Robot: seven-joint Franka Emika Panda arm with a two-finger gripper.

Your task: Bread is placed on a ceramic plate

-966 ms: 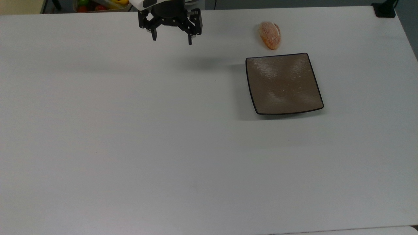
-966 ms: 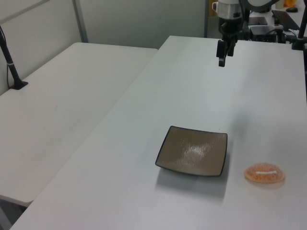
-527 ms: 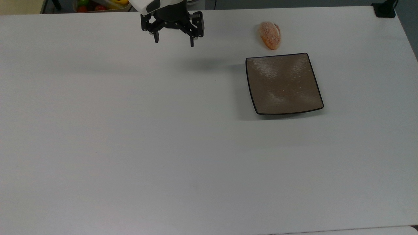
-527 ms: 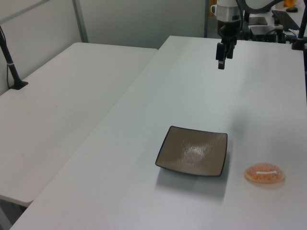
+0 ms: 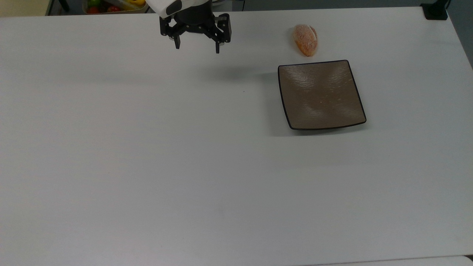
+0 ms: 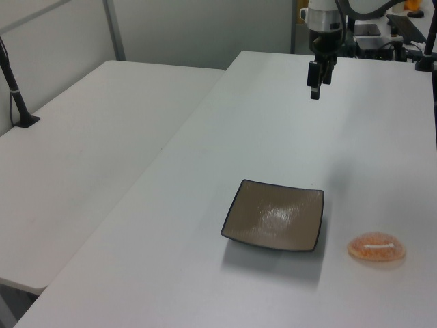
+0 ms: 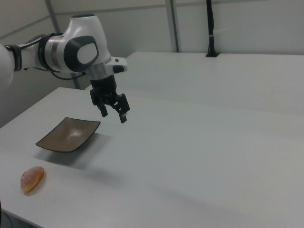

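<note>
The bread [image 5: 305, 39] is a small orange-brown roll with a sugary dusting, lying on the white table just above the plate's top edge in the top view; it also shows as bread [image 6: 376, 247] and bread [image 7: 32, 179]. The ceramic plate [image 5: 320, 95], square, brown and black-rimmed, sits with nothing on it, also seen as plate [image 6: 274, 215] and plate [image 7: 69, 134]. My gripper [image 5: 197, 48] hangs open above the table, far to the top view's left of the bread, holding nothing; it appears as gripper [image 6: 315, 89] and gripper [image 7: 113, 115].
A bin of coloured fruit [image 5: 111, 5] stands past the table's far edge at the top view's upper left. A black post base [image 5: 435, 11] sits at the upper right corner. A second white table [image 6: 89, 150] adjoins on the left view's left.
The gripper has shifted slightly toward the top view's right and lower in that picture over the second, then held nearly still. Bread and plate have not moved.
</note>
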